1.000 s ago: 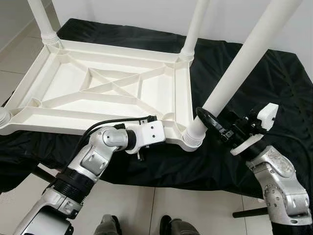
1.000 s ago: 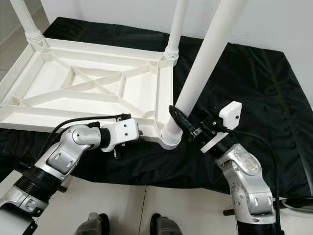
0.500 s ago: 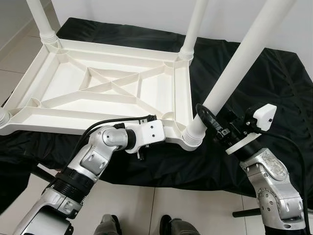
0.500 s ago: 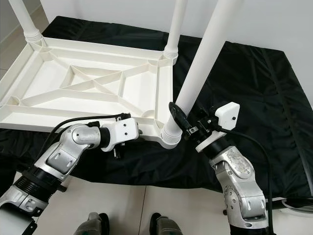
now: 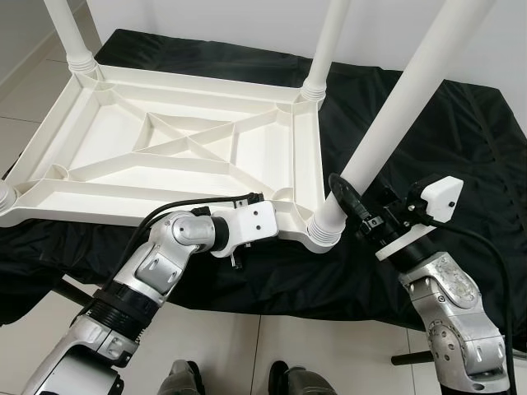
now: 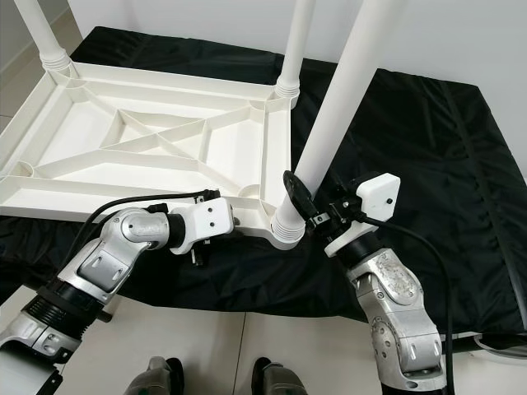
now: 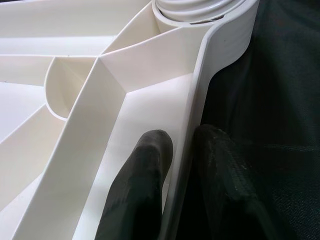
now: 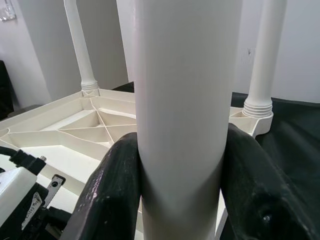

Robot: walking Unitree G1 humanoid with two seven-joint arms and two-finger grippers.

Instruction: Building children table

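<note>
A white plastic tabletop (image 5: 165, 136) lies upside down on a black cloth. A long white leg (image 5: 395, 107) stands in its near right corner socket (image 5: 324, 234), leaning to the right. My right gripper (image 5: 343, 196) is shut on this leg just above the socket; in the right wrist view its fingers (image 8: 112, 190) press both sides of the leg (image 8: 182, 75). My left gripper (image 7: 182, 137) is shut on the tabletop's near rim (image 7: 192, 100) beside that corner, one finger inside the rim wall and one outside.
Two more white legs (image 5: 325, 41) (image 5: 62, 25) stand upright in the far corners. The black cloth (image 5: 461, 140) covers the low surface under the tabletop. Tiled floor (image 5: 247, 346) and my feet lie at the near edge.
My right arm has shifted slightly left with the leg, which now leans a little less to the right. The left gripper has kept its hold on the rim.
</note>
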